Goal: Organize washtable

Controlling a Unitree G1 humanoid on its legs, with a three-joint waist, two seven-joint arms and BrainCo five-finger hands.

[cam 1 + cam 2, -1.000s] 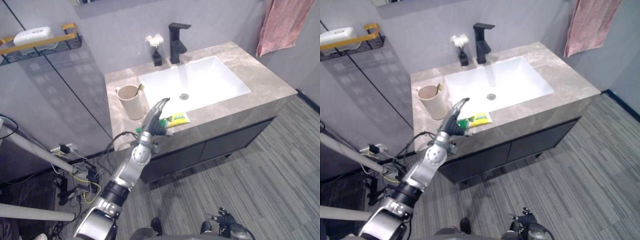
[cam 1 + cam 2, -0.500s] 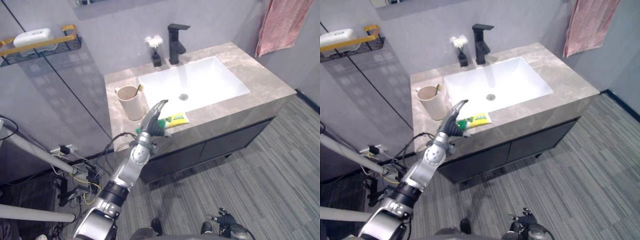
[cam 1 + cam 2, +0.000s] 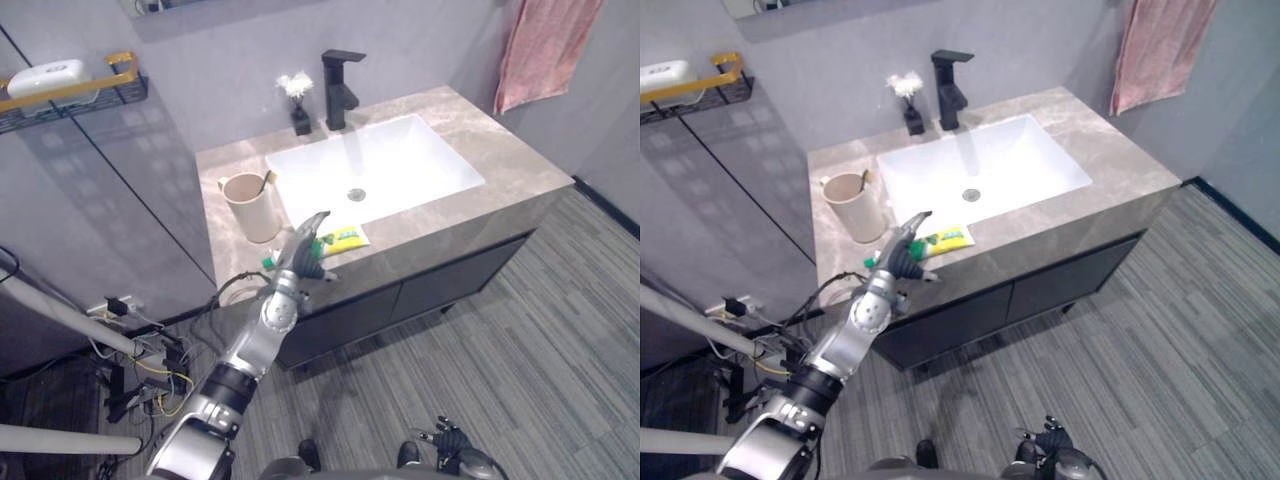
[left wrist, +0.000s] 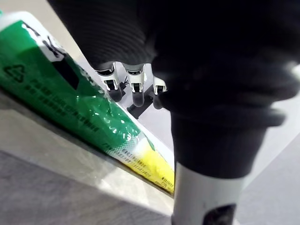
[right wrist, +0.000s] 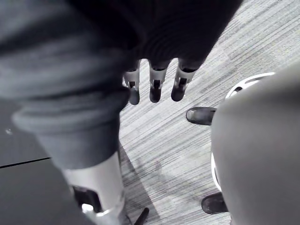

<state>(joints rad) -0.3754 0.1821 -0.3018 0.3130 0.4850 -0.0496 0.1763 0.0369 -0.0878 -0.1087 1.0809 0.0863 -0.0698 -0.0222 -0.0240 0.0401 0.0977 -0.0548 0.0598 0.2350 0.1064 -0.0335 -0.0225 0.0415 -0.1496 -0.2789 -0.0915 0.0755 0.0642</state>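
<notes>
A green and yellow toothpaste tube (image 3: 348,238) lies on the grey stone washtable (image 3: 500,165), near its front edge and in front of the white sink (image 3: 380,165). My left hand (image 3: 303,248) hovers over the tube's green end with its fingers (image 4: 133,87) straight and nothing gripped. In the left wrist view the tube (image 4: 84,110) lies flat on the counter just past the fingers. A beige cup (image 3: 248,205) with a toothbrush in it stands behind the hand. My right hand (image 5: 154,86) hangs low over the floor, fingers straight and holding nothing.
A black faucet (image 3: 338,75) and a small black vase (image 3: 298,108) with white flowers stand behind the sink. A pink towel (image 3: 545,45) hangs at the upper right. A wall shelf (image 3: 70,85) with a white item is at the upper left.
The camera has shifted, so the whole washtable sits further left in the picture. My left hand stays over the tube's green end, a little lower than before.
</notes>
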